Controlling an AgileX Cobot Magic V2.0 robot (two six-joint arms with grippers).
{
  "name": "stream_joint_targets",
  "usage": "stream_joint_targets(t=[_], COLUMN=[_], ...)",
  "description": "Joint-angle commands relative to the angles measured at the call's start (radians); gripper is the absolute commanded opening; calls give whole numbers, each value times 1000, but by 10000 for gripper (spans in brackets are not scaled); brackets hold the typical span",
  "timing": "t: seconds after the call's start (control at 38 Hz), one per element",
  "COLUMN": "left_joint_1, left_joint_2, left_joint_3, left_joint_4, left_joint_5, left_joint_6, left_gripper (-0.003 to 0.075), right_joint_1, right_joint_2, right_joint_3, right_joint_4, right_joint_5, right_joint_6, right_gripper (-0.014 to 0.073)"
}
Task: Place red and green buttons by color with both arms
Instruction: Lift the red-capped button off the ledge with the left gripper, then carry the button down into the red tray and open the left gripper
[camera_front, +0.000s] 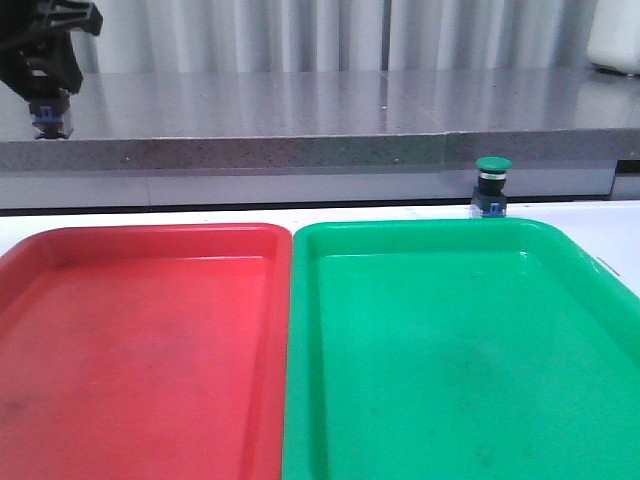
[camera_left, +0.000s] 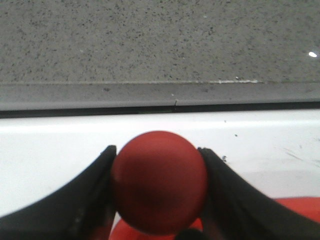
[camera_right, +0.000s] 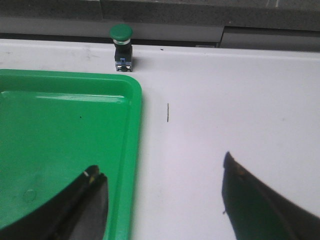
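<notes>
Two plastic trays lie side by side on a white worktop (camera_front: 400, 213), a red tray (camera_front: 140, 340) on the left and a green tray (camera_front: 460, 350) on the right, their long edges touching. The left gripper (camera_left: 159, 200) is raised at the far left, above and behind the red tray, its fingers (camera_left: 85, 200) pinching the red button (camera_left: 159, 182) by the sides of its round cap. The green button (camera_front: 492, 186) stands upright on the worktop just behind the far rim of the green tray, cap on top. The right gripper (camera_right: 165, 195) has its fingers (camera_right: 260, 205) spread wide and holding nothing, straddling the tray's right rim, with the green button well ahead of it.

Both buttons look small, light and rigid (a hard plastic and metal build, by appearance). The domed caps seem smooth and could slip; a grip lower, on the collar or squarer body, would likely be steadier
</notes>
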Motion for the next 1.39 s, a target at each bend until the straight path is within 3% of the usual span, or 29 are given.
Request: stream_joint_targets(t=[0.0, 0.24, 0.5, 0.81, 1.37], left_joint_1=[-4, -23, -150, -285, -306], left_joint_2=[-151, -355, -470, -413, -177], left_joint_3=[57, 282, 462, 568, 571], left_joint_4=[-45, -66, -69, -69, -71], left_joint_5=[-48, -43, -47, -210, -340], left_joint_6=[-3, -3, -3, -3, -3], left_gripper=[242, 242, 242, 242, 242], right_joint_1=[-8, -8, -8, -8, -8], right_joint_2=[6, 6, 6, 6, 6], right_joint_3=[-33, -33, -33, -33, -33], right_joint_4=[-7, -7, -7, -7, -7], right_joint_5=[-76, -76, -76, -76, -76], right_joint_6=[-8, -8, -8, -8, -8], right_gripper=[510, 510, 510, 510, 510])
